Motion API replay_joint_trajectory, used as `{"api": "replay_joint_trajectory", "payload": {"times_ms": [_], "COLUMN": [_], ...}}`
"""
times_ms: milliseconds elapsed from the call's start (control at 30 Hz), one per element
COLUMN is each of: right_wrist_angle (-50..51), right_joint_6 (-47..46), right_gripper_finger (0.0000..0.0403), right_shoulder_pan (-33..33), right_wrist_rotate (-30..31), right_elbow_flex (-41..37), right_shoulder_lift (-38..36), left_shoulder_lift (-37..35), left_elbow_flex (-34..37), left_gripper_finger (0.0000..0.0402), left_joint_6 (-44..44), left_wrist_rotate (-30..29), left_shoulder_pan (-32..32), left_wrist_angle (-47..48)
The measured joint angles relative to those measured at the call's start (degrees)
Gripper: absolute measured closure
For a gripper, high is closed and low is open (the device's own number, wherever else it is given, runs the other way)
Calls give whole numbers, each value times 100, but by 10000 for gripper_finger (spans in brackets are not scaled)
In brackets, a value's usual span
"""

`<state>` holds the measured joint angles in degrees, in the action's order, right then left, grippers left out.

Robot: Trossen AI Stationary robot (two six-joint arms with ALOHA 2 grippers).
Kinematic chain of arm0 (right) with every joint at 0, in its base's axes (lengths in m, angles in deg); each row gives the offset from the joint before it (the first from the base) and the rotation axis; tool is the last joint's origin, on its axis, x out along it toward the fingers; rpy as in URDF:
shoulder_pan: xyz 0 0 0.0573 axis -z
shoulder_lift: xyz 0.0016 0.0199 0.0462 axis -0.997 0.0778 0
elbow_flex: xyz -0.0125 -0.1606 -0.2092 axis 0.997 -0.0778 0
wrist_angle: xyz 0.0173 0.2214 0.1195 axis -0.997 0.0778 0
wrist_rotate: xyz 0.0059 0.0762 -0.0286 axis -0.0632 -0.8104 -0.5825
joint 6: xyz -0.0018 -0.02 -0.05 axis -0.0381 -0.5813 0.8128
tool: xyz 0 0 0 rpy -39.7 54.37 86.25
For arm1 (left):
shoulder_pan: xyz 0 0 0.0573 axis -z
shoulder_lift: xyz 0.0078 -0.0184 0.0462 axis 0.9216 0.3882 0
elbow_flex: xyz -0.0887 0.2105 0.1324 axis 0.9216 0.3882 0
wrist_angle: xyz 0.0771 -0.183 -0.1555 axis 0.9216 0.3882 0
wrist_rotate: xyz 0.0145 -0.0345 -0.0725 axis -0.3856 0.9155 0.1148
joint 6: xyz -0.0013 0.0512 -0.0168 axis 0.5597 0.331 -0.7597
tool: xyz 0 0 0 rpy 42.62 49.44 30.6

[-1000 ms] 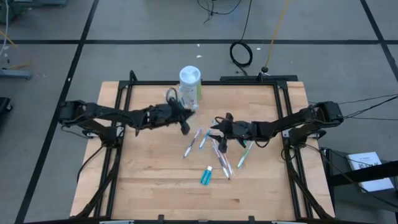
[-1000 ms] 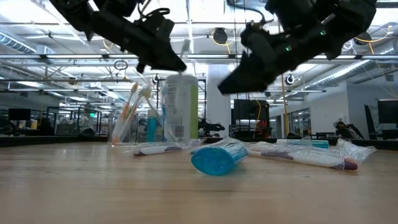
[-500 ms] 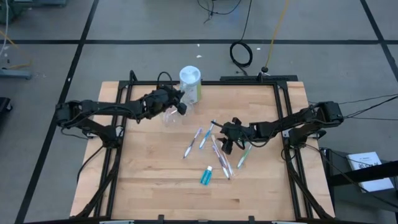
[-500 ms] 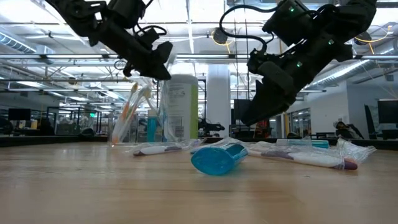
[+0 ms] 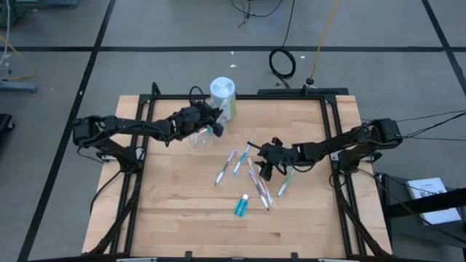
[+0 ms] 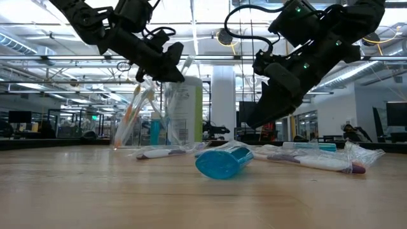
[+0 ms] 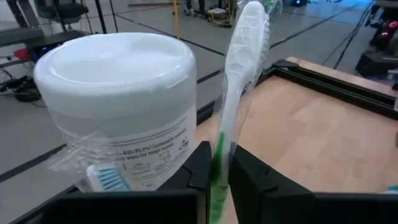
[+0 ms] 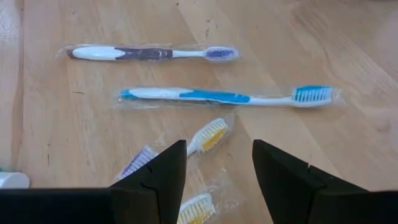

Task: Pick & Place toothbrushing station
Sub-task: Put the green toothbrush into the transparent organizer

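The left hand is clamped on a wrapped green-and-white toothbrush, held with its long axis upright, at the far left of the surface. Just below and beside it stands the clear cup, already holding a few brushes, next to the white-capped canister. The coming move looks to turn on lining that upright brush over the cup's mouth and lowering it straight in. The right hand, fingers apart and empty, hovers over the loose toothbrushes lying flat mid-surface; the blue-handled toothbrush and a purple one lie crosswise beyond its fingers. A teal bottle lies nearer.
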<state>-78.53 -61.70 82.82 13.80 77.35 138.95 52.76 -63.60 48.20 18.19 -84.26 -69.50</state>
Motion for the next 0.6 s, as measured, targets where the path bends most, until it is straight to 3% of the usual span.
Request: {"api": "replay_joint_trajectory", "payload": {"times_ms": [400, 600], "right_wrist_angle": [0, 0], "right_joint_6": [0, -1], "right_gripper_finger": [231, 232], "right_shoulder_pan": [0, 0], "right_wrist_rotate": [0, 0], "right_elbow_flex": [0, 0], "right_shoulder_lift": [1, 1], "left_shoulder_lift": [422, 424], "left_elbow_flex": [4, 0], "left_gripper_finger": [379, 375], "left_joint_6": [-197, -474], "left_wrist_rotate": [-12, 382], "left_shoulder_pan": [34, 31], "left_wrist_angle": [216, 924]}}
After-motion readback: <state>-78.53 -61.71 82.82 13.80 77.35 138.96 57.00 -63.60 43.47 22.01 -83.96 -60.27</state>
